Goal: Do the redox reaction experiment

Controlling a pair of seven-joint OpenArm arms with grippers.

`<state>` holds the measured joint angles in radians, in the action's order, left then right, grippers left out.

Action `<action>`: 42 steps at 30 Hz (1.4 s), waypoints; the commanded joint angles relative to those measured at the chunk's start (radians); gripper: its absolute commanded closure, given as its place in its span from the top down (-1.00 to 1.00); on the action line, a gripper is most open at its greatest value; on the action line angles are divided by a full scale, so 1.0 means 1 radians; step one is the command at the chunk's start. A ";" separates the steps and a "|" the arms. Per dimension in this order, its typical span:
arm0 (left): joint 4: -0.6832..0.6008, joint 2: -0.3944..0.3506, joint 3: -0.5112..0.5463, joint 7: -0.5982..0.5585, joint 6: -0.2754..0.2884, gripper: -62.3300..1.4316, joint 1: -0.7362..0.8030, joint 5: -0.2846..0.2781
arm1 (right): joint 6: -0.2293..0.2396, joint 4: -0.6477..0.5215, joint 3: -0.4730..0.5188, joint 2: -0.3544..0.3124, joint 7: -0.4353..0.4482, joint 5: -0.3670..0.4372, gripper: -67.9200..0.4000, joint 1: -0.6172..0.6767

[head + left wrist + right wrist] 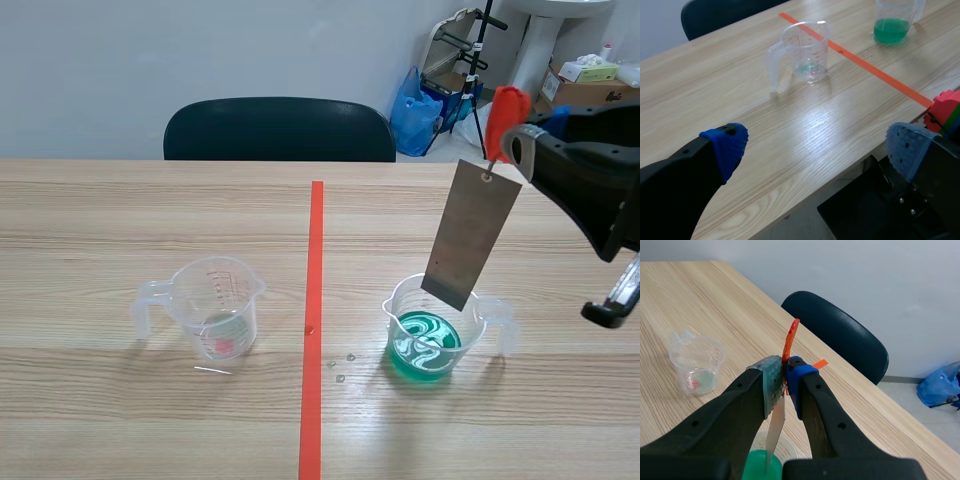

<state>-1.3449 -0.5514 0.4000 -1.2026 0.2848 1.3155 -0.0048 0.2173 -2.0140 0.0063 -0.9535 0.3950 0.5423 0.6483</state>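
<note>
One thin, stiff metal plate (pixel 471 232) looks light and may swing, so the right gripper (pixel 785 379) pinches its red tag (pixel 790 337) up top.

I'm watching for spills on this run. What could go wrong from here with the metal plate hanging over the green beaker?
1. The metal plate hangs tilted. If it is lowered like this, its corner might catch the rim of the beaker and tip it, spilling the green liquid.
2. The right gripper pinches only the thin red tab, so the plate could swing or slip and splash. Droplets lie beside the beaker.
</note>
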 commanded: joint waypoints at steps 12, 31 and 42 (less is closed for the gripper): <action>-0.009 0.003 0.004 0.003 0.002 0.99 0.001 -0.011 | -0.006 -0.016 0.006 -0.002 0.011 0.011 -0.94 -0.014; -0.009 0.003 0.004 0.024 0.002 0.99 0.001 -0.011 | -0.006 -0.016 0.006 -0.002 0.011 0.011 -0.94 -0.014; -0.009 0.003 0.004 0.017 0.002 0.99 0.001 -0.011 | 0.053 -0.016 0.006 -0.002 0.011 0.011 -0.94 -0.014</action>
<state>-1.3449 -0.5514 0.4000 -1.1633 0.2848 1.3155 -0.0051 0.2741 -2.0140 0.0063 -0.9535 0.3946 0.5419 0.6483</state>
